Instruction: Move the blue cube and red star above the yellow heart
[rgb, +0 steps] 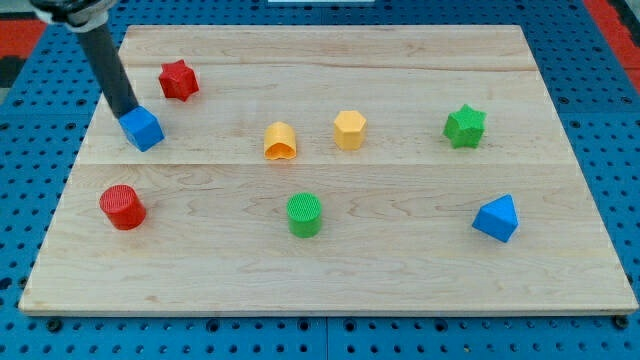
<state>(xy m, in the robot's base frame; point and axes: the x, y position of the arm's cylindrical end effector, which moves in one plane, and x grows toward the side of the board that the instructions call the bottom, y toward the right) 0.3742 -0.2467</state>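
Observation:
The blue cube sits at the board's upper left. The red star lies just above and to the right of it. The yellow heart rests near the board's middle, to the right of the cube. My tip comes down from the view's top left and touches the blue cube's upper left edge. The rod stands to the left of the red star.
A yellow hexagon block sits right of the heart. A green star is at the right, a blue wedge-like block at lower right, a green cylinder at bottom middle, a red cylinder at lower left. The wooden board lies on a blue pegboard.

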